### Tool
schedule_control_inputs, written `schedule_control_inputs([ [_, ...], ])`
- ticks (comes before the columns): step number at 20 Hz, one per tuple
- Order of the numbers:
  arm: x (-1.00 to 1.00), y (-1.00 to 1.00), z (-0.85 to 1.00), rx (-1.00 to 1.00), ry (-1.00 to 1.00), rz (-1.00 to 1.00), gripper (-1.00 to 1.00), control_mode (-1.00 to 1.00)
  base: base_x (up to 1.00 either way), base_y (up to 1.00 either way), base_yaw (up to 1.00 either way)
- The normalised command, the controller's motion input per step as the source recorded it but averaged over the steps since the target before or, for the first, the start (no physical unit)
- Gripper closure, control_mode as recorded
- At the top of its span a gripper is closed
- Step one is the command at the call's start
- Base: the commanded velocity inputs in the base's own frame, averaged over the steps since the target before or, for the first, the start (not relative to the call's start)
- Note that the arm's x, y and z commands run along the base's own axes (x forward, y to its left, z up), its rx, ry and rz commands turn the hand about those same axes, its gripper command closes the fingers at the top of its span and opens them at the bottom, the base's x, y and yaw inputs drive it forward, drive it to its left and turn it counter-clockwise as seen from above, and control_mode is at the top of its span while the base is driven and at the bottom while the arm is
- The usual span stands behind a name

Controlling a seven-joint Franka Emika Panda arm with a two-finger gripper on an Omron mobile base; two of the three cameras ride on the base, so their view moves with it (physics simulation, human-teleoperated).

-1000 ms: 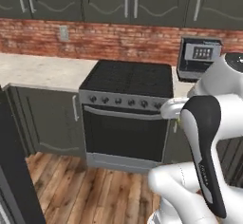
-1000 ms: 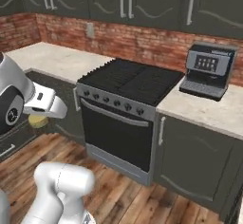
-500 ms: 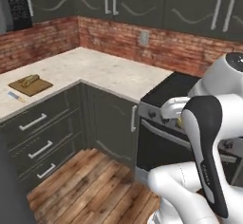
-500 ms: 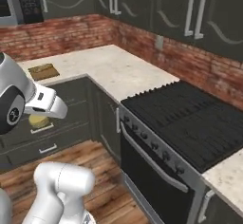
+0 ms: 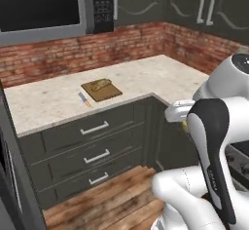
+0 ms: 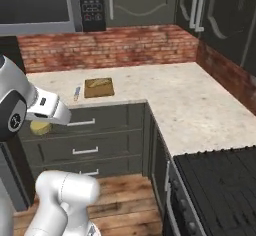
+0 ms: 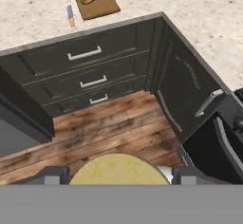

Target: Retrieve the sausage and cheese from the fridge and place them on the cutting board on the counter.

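On the far left of the left base view a dark fridge (image 5: 12, 185) edge stands beside the bench (image 5: 48, 102), a beige speckled top that runs along the brick wall (image 5: 73, 51) and turns a corner toward the right. Near the middle of that bench lies the knife (image 5: 84, 99), blue blade and orange handle, just left of the cutting board (image 5: 101, 89), close to it but apart from it as far as the hand view shows. The board is a small brown rectangle set near the bench's front edge, and on it lies the sausage, a tan-orange roll (image 5: 101, 84), slightly slanted across the board. Below the bench are dark grey drawers (image 5: 92, 146) with silver bar handles, three in a stack, above a wooden floor (image 5: 107, 200). A black microwave (image 5: 48, 2) hangs above the bench, with dark cabinets (image 5: 194, 5) to its right. Further right, the arm holds the cheese (image 7: 116, 170), a rounded yellowish lump, well apart from the cutting board and out over the floor in front of the drawers. In the hand view the fingers (image 7: 56, 174) stand apart with the cheese clamped between them, one dark tip at each side of the lump. At the far right of the right base view a black stove top (image 6: 220, 180) sits in the bench.
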Motion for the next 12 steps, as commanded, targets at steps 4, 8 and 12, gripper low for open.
schedule_control_inputs([
  [4, 0.00, 0.00, 0.00, 0.00, 0.00, 0.00, 1.00, 1.00, 1.00, 0.00, 0.17],
  [8, 0.00, 0.00, 0.00, 0.00, 0.00, 0.00, 1.00, 1.00, 1.00, 0.03, 0.06],
  [12, 0.00, 0.00, 0.00, 0.00, 0.00, 0.00, 1.00, 1.00, 1.00, -0.19, 0.09],
])
